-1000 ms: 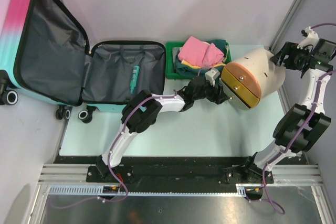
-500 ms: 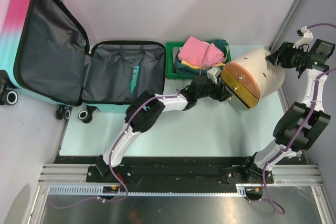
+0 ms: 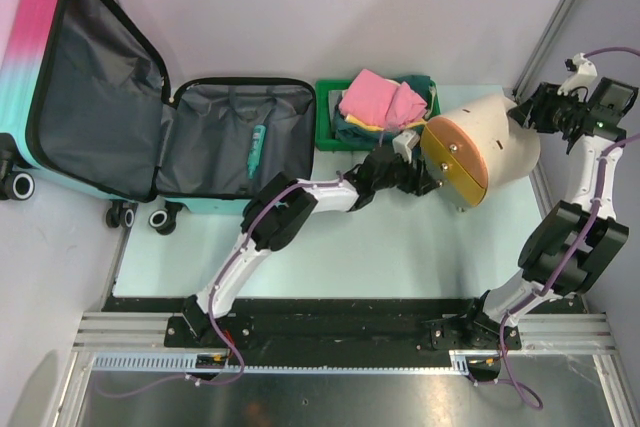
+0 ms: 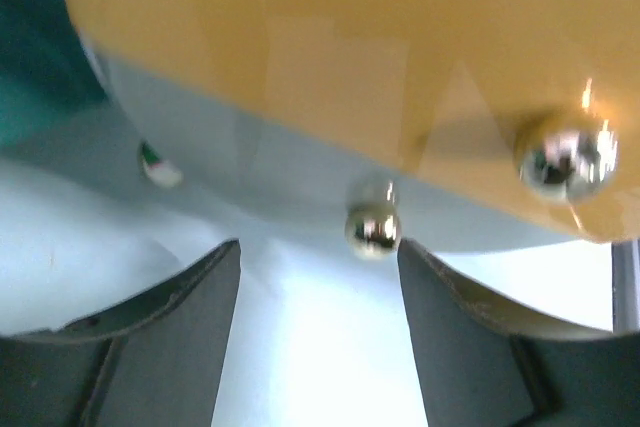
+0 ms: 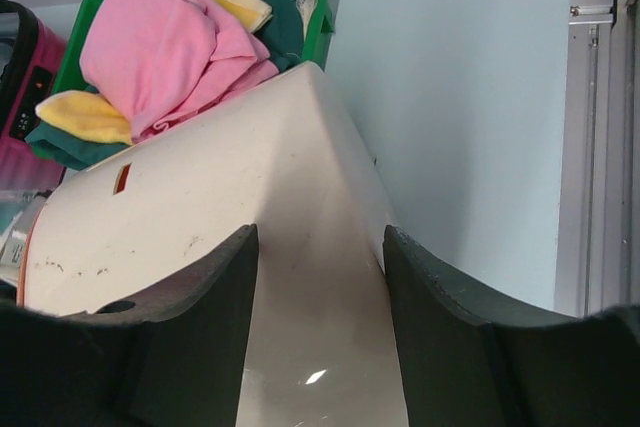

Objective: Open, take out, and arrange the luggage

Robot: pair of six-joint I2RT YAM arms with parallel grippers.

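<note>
The luggage (image 3: 90, 87), pink-to-teal with a dark grey lining, lies open at the left, its lid propped up and its lower half (image 3: 235, 142) flat on the table. A small teal item (image 3: 258, 145) rests in the lower half. My left gripper (image 3: 425, 173) (image 4: 318, 257) is open at the orange end (image 4: 350, 47) of a white-and-orange cylinder (image 3: 490, 147), a metal stud (image 4: 373, 230) just ahead of its fingertips. My right gripper (image 3: 527, 112) (image 5: 320, 237) is closing on the cylinder's white end (image 5: 230, 197), whose surface fills the gap between its jaws.
A green tray (image 3: 325, 117) (image 5: 318, 7) heaped with pink, yellow and dark green clothes (image 3: 380, 99) (image 5: 165, 47) stands between the luggage and the cylinder. Metal frame posts (image 3: 555, 27) rise at the right; a rail (image 5: 590, 127) borders the table.
Both grippers have narrowed a little. The right gripper has moved left against the cylinder's white end, and the cylinder has shifted slightly between the two grippers.
</note>
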